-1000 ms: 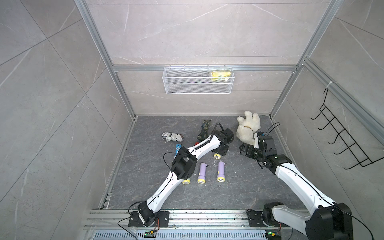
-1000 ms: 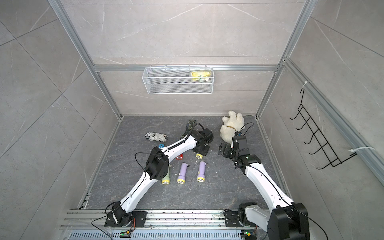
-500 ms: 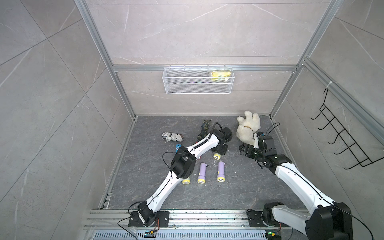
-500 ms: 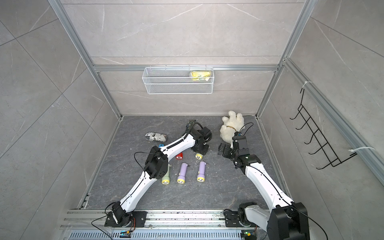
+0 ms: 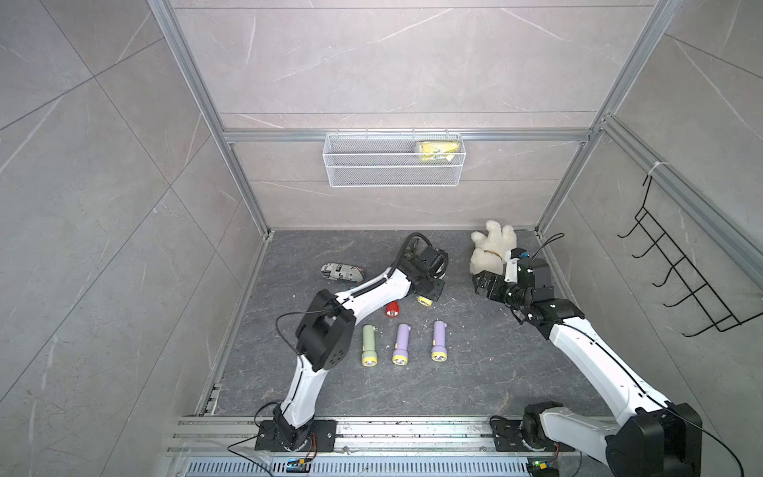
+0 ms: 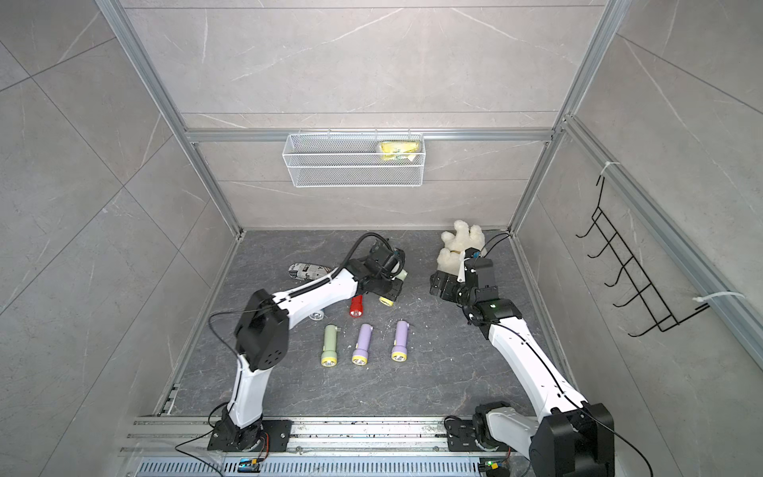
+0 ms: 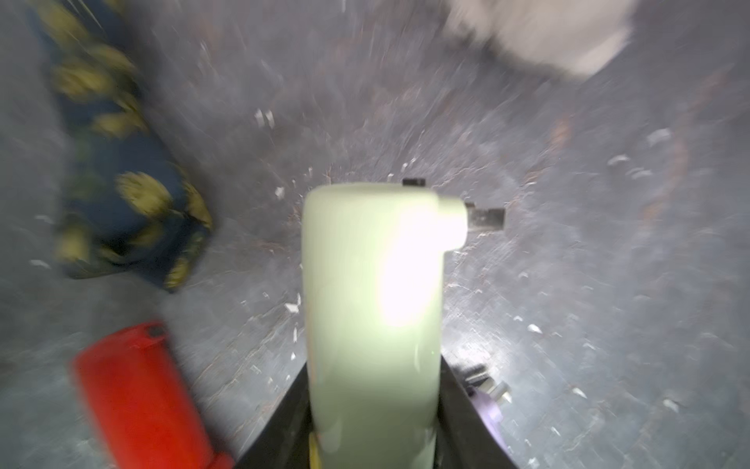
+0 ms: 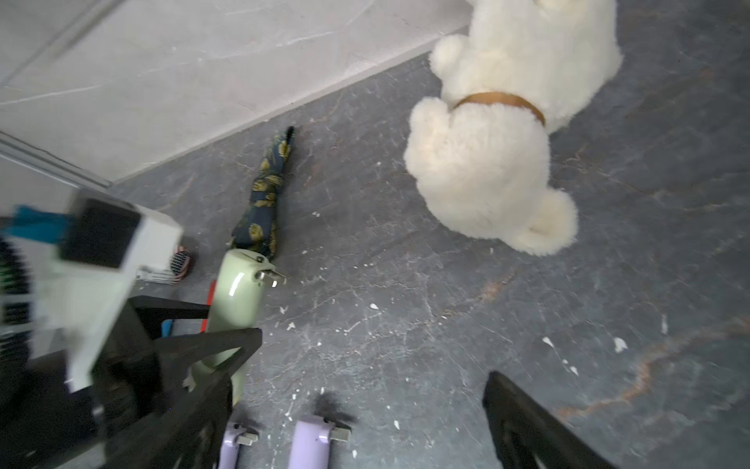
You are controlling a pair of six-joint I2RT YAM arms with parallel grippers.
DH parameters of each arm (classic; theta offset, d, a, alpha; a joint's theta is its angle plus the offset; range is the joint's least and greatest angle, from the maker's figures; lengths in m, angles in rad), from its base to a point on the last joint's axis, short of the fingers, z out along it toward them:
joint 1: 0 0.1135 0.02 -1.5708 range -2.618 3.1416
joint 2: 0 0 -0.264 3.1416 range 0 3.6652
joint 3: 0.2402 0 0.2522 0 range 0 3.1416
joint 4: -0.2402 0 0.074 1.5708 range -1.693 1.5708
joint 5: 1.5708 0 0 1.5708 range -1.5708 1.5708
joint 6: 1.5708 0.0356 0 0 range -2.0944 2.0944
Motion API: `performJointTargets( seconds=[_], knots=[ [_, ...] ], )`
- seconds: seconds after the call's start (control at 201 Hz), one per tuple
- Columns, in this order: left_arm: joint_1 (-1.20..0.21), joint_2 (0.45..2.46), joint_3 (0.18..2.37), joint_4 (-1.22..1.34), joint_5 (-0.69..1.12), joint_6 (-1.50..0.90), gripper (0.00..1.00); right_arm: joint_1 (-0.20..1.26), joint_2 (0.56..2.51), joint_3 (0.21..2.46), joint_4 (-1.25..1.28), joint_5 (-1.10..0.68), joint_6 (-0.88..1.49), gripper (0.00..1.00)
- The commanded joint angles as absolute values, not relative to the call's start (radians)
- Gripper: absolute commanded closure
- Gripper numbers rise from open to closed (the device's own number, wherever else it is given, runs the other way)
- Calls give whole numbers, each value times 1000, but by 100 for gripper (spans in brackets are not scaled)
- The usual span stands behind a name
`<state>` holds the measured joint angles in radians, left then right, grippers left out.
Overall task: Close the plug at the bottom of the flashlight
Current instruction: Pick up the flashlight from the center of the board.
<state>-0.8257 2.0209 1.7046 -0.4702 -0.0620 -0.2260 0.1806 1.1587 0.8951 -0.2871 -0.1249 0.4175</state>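
Pale green plastic fills the middle of the blurred left wrist view, where the pale green flashlight (image 7: 371,284) sits clamped between the black fingers of the left gripper (image 7: 373,365), which is closed tight on its barrel. At the far end of the barrel the plug (image 7: 485,217) stands folded out, its metal prongs sticking sideways from a rounded hinge; the right wrist view shows the same prongs jutting from that end. In both top views the held flashlight is over the middle of the dark stone desk (image 5: 475,380), yellow head toward the robot's base and plug end toward the back wall; it is lifted off the desk. The right gripper (image 8: 375,357) hangs nearby on its own side, fingers spread wide with nothing between them, apart from the flashlight and just in front of a white plush toy (image 5: 493,247). A red flashlight (image 5: 392,309) lies just beside the held one. Nearer the base, a second green flashlight (image 5: 368,345), a purple flashlight (image 5: 401,344) and another purple flashlight (image 5: 439,340) lie in a parallel row. A folded umbrella (image 8: 264,203), dark blue with yellow leaves, lies toward the back wall, and a patterned pouch (image 5: 342,271) lies beside the left arm. A wire basket (image 5: 371,169) on the back wall holds a yellow packet (image 5: 437,149).
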Motion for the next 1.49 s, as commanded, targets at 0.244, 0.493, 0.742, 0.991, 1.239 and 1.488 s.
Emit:
performJointTargets(
  seconds=[0.244, 0.493, 0.742, 0.991, 1.239, 1.488],
  knots=[
    [-725, 1560, 1072, 485, 196, -85, 100, 178, 1224, 980, -80, -605, 381, 0],
    [-560, 1487, 833, 812, 523, -201, 100, 178, 1247, 978, 105, -820, 440, 1],
    [-564, 1435, 763, 808, 569, -108, 100, 240, 1278, 1000, 163, -919, 429, 4],
    [-630, 1359, 666, 825, 554, 106, 100, 286, 1321, 1031, 204, -1008, 411, 11],
    [-630, 1360, 652, 831, 592, 88, 100, 336, 1352, 1059, 143, -1045, 354, 23],
    [-630, 1341, 666, 820, 607, 79, 100, 379, 1388, 1069, 122, -1062, 339, 28]
  ],
)
